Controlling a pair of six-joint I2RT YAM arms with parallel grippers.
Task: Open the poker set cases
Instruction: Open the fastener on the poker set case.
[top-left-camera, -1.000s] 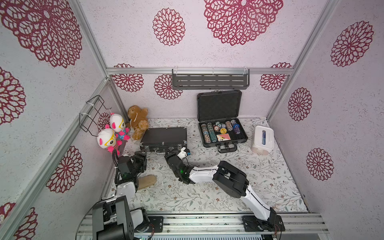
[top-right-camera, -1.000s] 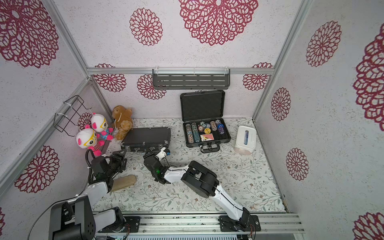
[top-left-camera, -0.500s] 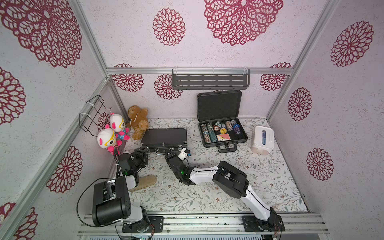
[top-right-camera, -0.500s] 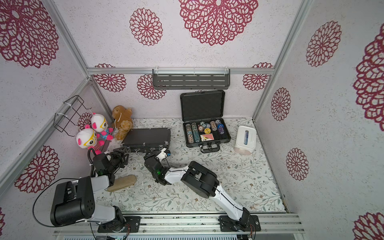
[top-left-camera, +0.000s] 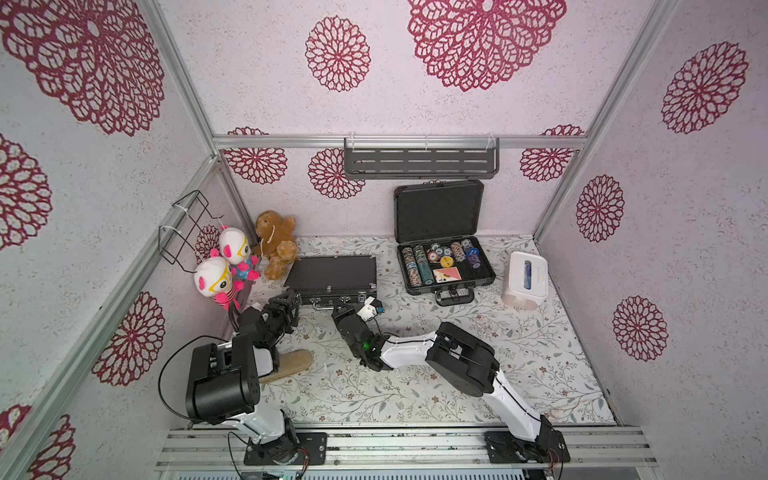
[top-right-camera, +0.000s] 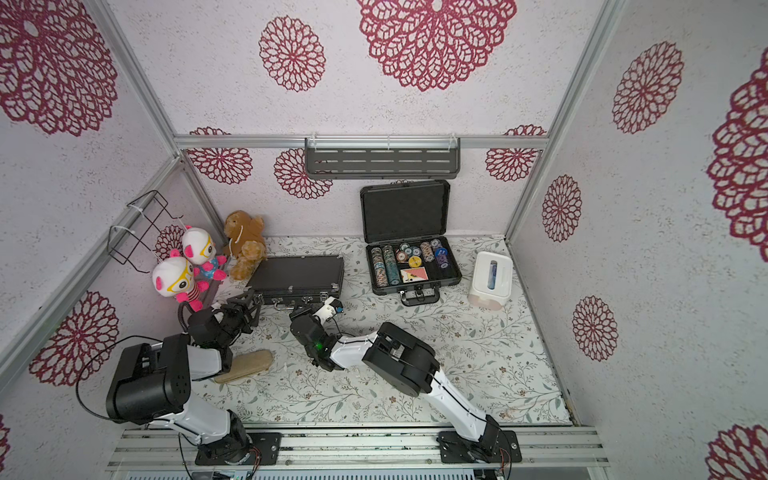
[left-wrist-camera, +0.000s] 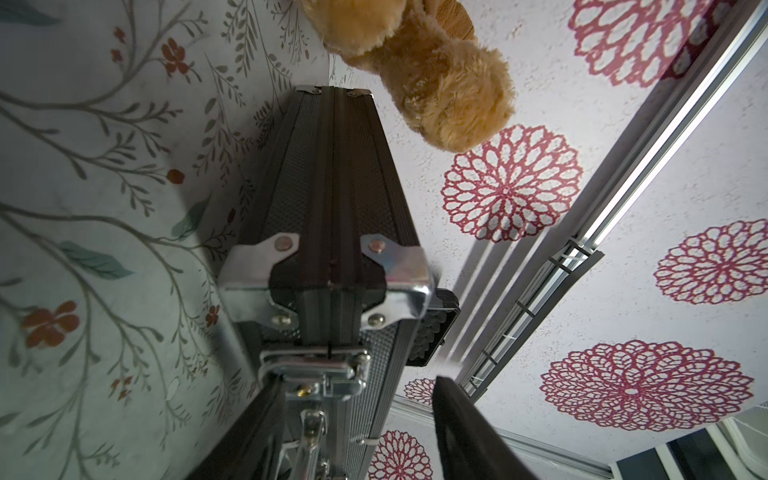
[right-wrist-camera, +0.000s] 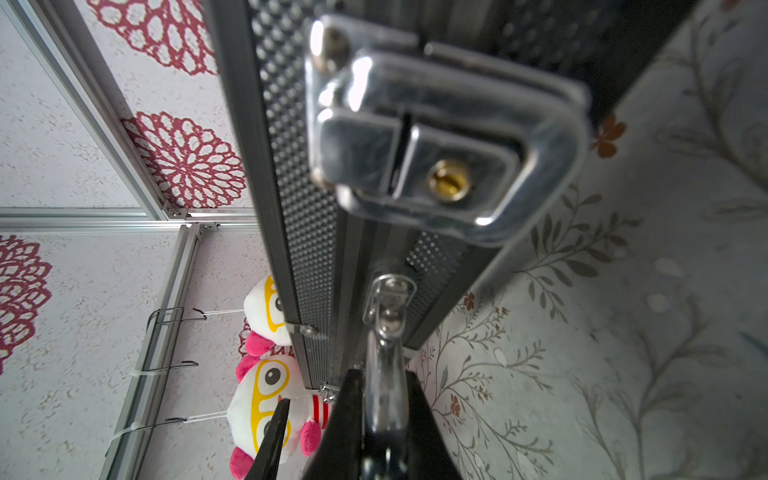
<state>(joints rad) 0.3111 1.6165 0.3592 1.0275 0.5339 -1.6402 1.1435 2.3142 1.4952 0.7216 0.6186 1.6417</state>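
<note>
Black thin case (top-left-camera: 332, 270) closed | left claw (top-left-camera: 288, 297) nearer it, wide | right claw (right-wrist-camera: 382, 386) still pinching handle (right-wrist-camera: 384, 357)

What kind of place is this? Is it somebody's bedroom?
Probably not: it looks like a robot test booth. Two robot arms are bolted to a rail, inside flower-papered walls, with plush toys and poker cases.

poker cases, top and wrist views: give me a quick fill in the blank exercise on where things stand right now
1. The thick black case by the back wall stands ___, with its chips showing.
2. The thin black case lies flat with its lid ___.
3. The right claw is shut on the thin black case's silver ___.

Missing words: open; closed; handle
</note>
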